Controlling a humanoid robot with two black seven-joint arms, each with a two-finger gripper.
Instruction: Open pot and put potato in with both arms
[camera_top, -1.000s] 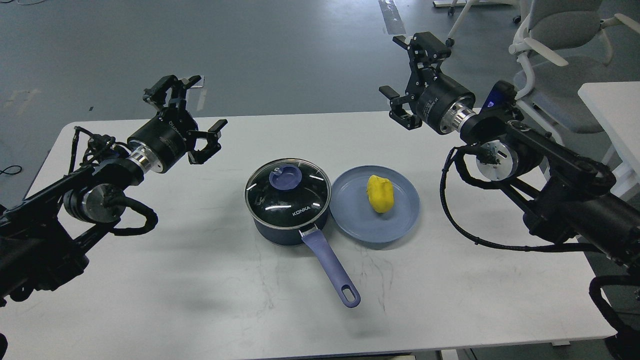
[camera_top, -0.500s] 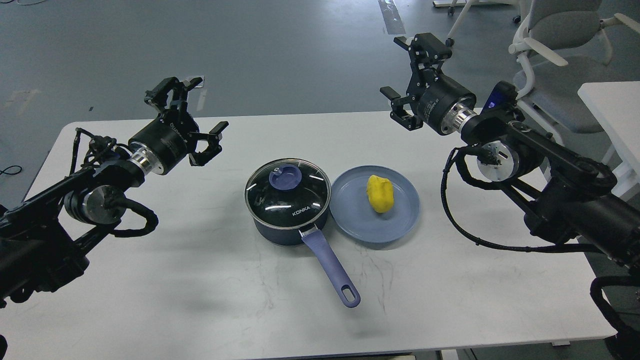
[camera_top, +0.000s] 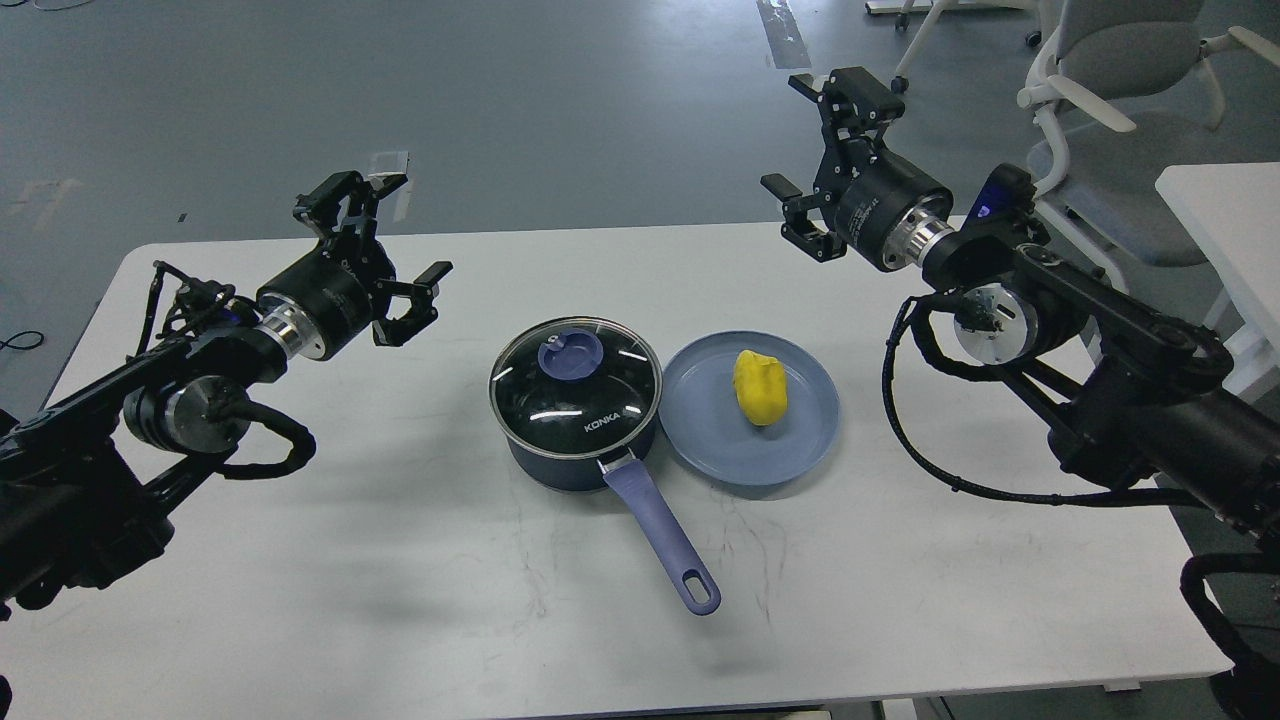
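A dark blue pot (camera_top: 575, 440) stands at the table's middle with its glass lid (camera_top: 575, 385) on, a blue knob (camera_top: 570, 352) on top and a long blue handle (camera_top: 660, 535) pointing toward me. A yellow potato (camera_top: 760, 387) lies on a blue plate (camera_top: 700, 430) right of the pot. My left gripper (camera_top: 385, 245) is open and empty, up and left of the pot. My right gripper (camera_top: 815, 150) is open and empty, raised above the table's far edge, behind the plate.
The white table (camera_top: 400, 580) reaches from left to right. A grey office chair (camera_top: 1120, 90) and another white table (camera_top: 1225, 215) stand at the right behind my right arm.
My left gripper has dropped a little. The right arm has barely moved. Pot, lid and potato are unmoved.
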